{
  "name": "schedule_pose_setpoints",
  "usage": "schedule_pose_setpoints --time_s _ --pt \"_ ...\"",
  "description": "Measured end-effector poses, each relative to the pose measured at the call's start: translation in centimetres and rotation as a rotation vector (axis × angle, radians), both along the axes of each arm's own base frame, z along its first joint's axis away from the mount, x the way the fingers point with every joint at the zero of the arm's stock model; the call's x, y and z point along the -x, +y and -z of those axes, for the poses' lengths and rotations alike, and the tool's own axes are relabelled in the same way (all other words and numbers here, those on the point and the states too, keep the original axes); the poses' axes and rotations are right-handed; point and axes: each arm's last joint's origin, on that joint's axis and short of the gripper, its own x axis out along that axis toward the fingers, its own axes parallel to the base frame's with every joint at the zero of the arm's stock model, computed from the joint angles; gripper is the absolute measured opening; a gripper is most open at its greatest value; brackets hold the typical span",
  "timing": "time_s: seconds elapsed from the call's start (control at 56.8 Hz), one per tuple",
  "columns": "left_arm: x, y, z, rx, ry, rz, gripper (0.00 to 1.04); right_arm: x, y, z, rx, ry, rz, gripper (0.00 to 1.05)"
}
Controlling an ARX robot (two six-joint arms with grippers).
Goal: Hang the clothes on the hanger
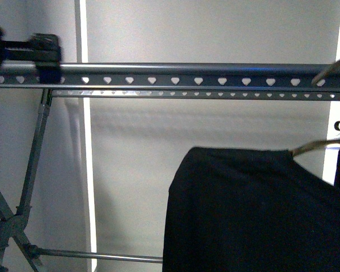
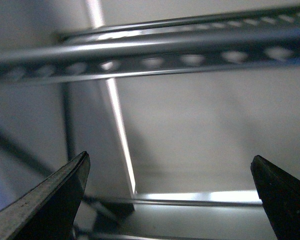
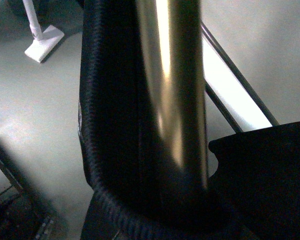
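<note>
Front view: left pincer [image 1: 45,54] blurred, up at the rack rail [image 1: 175,73] with its row of heart holes; black T-shirt [image 1: 249,209] well off to its right and lower, draped on a brass-coloured coat hanger [image 1: 314,147]. Left wrist view: 2 dark fingers [image 2: 55,200] spread wide apart, gripping nothing, rail running across beyond the tips. Right wrist view: shiny hanger bar and the shirt's ribbed black collar filling the lens; right pincer not made out, so cannot tell whether apart or together.
</note>
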Motion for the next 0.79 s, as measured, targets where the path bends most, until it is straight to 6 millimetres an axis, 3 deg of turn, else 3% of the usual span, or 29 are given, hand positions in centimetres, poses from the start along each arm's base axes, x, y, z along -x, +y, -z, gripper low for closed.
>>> schedule_pose_setpoints --time_s 0.07,0.141,0.264,0.335,0.423,0.528,0.616,0.74,0.793 --pt "0.1 3.1 0.2 0.253 -0.022 -0.156 0.98 0.1 0.5 -1.1 -0.053 0.041 0.058 0.08" --pt "0.2 4.3 0.2 0.355 -0.056 -0.172 0.98 -0.2 1.0 -1.6 -0.084 0.063 0.105 0.08" --pt "1.2 3.0 -0.9 0.418 -0.139 0.047 0.98 -1.4 2.5 -2.9 -0.216 0.143 0.228 0.08" --pt "3.5 1.7 -0.7 0.260 0.010 0.220 0.82 -2.2 3.4 -3.7 -0.283 0.189 0.298 0.08" --pt "5.9 1.1 0.9 0.124 0.037 0.257 0.68 -3.1 4.0 -4.2 -0.354 0.233 0.350 0.08" --pt "7.8 1.2 3.2 0.062 0.042 0.247 0.52 -4.2 4.6 -4.8 -0.444 0.277 0.412 0.08" --pt "9.8 1.4 6.9 0.031 0.082 0.234 0.32 -5.8 5.1 -5.6 -0.506 0.296 0.480 0.08" --pt "12.5 1.5 10.0 0.020 0.095 0.233 0.05 -8.2 5.9 -6.8 -0.563 0.305 0.523 0.08" --pt "13.4 1.5 10.8 0.015 0.089 0.233 0.04 -9.5 6.0 -7.5 -0.589 0.302 0.552 0.08"
